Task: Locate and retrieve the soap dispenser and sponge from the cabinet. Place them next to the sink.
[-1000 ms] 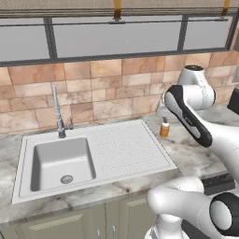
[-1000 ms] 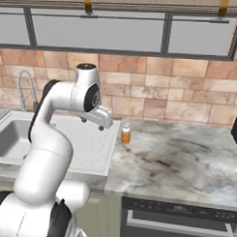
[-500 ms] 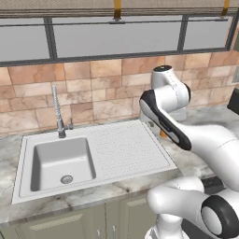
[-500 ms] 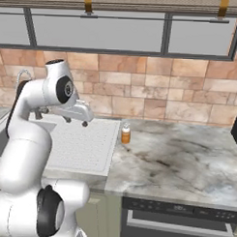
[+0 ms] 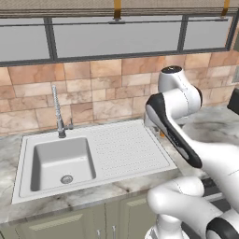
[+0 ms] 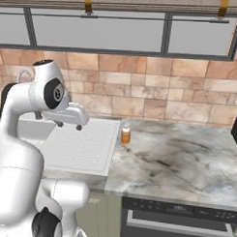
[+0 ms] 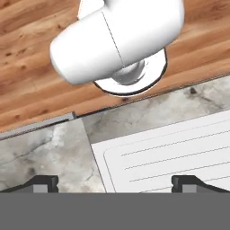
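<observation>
Nearest us, the gripper hangs over the drainboard of the sink, jaws spread wide and empty; just beyond the drainboard's edge we note the soap dispenser upright on the marble counter; farthest, the tiled wall.

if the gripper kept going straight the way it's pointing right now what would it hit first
Most likely the ribbed drainboard of the sink, near its front corner beside the counter. The open gripper points down there; depth is unclear.
</observation>
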Available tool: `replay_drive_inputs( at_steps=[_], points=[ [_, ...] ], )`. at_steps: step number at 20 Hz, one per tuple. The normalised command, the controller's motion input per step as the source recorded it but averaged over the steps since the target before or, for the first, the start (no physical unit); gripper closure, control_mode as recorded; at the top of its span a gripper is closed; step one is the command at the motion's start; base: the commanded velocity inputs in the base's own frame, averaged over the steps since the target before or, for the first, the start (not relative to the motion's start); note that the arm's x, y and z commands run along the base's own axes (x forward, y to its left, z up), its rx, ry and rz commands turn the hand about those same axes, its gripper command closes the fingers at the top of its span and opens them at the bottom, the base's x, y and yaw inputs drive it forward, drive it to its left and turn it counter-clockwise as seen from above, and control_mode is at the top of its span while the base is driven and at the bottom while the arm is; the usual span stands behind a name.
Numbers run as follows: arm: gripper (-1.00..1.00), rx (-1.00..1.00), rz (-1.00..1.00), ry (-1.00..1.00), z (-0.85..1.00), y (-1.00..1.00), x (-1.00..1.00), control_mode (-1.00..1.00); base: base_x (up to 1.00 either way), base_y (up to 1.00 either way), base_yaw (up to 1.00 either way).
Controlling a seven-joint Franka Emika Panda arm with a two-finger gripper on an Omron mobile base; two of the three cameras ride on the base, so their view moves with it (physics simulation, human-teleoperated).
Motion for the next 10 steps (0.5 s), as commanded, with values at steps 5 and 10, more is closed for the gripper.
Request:
replay_drive_inputs(
  at_steps=[5, 10],
  points=[
    [-1.00, 0.01, 0.07, -0.04, 0.39, 0.02, -0.59, -1.00, 0.00, 0.00, 0.00],
    [-1.00, 0.01, 0.00, 0.00, 0.06, 0.01, -0.08, -1.00, 0.00, 0.00, 0.00]
  ],
)
